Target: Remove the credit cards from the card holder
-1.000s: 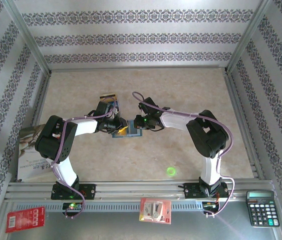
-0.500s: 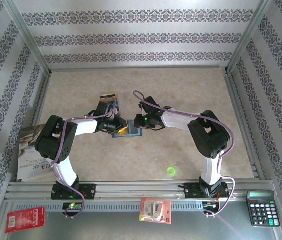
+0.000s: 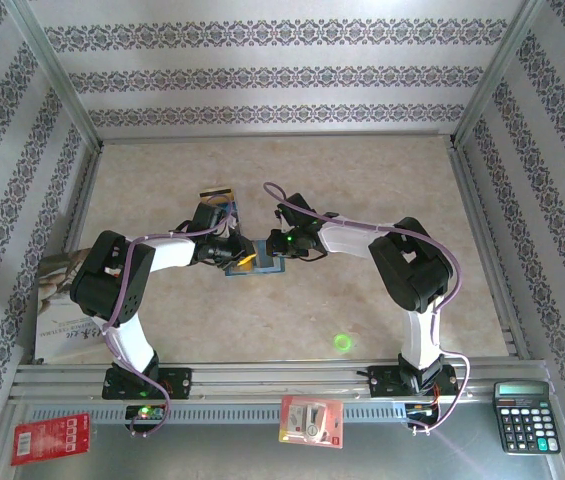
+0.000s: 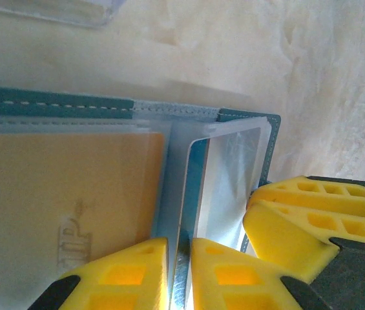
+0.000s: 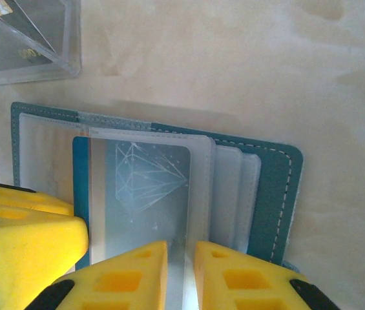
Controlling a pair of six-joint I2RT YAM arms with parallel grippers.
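The slate-blue card holder (image 3: 263,263) lies open on the table between both grippers. In the left wrist view a tan-orange card (image 4: 66,194) sits in one of its clear sleeves beside the stitched cover (image 4: 53,108). A blue card with a diamond print (image 5: 80,194) sticks partly out of another sleeve. My left gripper (image 4: 179,271) is closing on that card's edge. My right gripper (image 5: 181,271) is slightly open around the edge of a clear sleeve of the holder (image 5: 272,194). Each gripper's yellow fingers (image 5: 27,232) appear in the other's wrist view.
A clear plastic case (image 3: 218,202) with cards lies just behind the left gripper. A magazine (image 3: 60,310) lies at the table's left edge. Two red-and-white packets (image 3: 50,437) (image 3: 310,420) and a black calculator (image 3: 527,415) sit on the near metal ledge.
The right arm's elbow has shifted slightly left. Both grippers stay at the holder, which has barely moved.
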